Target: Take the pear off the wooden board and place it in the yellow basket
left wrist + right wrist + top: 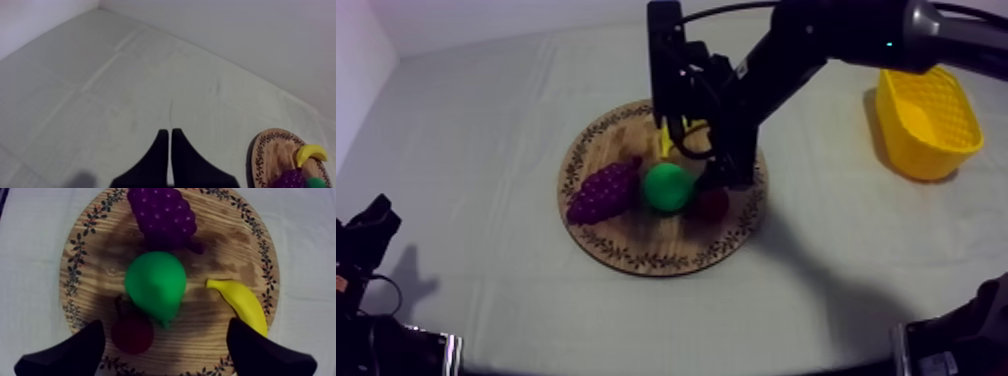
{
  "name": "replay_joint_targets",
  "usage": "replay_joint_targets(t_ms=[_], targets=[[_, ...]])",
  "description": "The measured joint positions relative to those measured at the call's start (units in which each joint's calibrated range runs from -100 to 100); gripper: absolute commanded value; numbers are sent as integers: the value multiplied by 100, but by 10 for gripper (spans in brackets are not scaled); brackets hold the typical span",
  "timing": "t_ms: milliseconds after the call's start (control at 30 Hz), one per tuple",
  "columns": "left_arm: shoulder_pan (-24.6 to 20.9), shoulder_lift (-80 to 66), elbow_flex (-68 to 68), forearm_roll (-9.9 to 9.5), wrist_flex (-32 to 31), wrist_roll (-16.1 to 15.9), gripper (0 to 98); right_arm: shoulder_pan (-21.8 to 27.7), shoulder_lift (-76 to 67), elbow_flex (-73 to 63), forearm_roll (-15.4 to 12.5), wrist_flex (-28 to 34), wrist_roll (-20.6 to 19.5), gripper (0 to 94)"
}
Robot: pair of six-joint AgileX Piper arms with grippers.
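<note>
Pear hemmed by grapes, banana, small red fruit, right end effector spread above, left end effector pressed together

I read this as robot test bench in lab-type room. Evidence: table under plain grey-white cloth, creased. Bare white wall close behind table. Two black robot arms work over it: my right arm reaching in over the table, my left arm low at its side. Staged props, toys, not food: wooden board carrying grapes, pear, banana, small red fruit. Yellow basket stands well apart on cloth.
</note>
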Motion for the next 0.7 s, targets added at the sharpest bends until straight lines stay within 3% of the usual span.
replay_joint_targets(t_ms=[700], targets=[[0, 0, 0, 0, 0, 0, 1, -191, 1265, -506, 107, -279, -105, 790]])
